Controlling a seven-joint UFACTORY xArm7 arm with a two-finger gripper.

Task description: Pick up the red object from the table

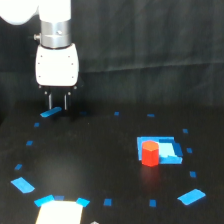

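The claw [58, 101] hangs slightly parted, empty, well apart from the red object [149, 153].

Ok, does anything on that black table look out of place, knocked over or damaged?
Nothing stands out. The small red-orange block stands upright on the black matte table, in front of a flat blue patch. The white gripper hangs well off toward the exterior view's left, holding nothing.

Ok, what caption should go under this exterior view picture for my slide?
White robot gripper hangs over the black table, far from the small red-orange block by a blue patch.
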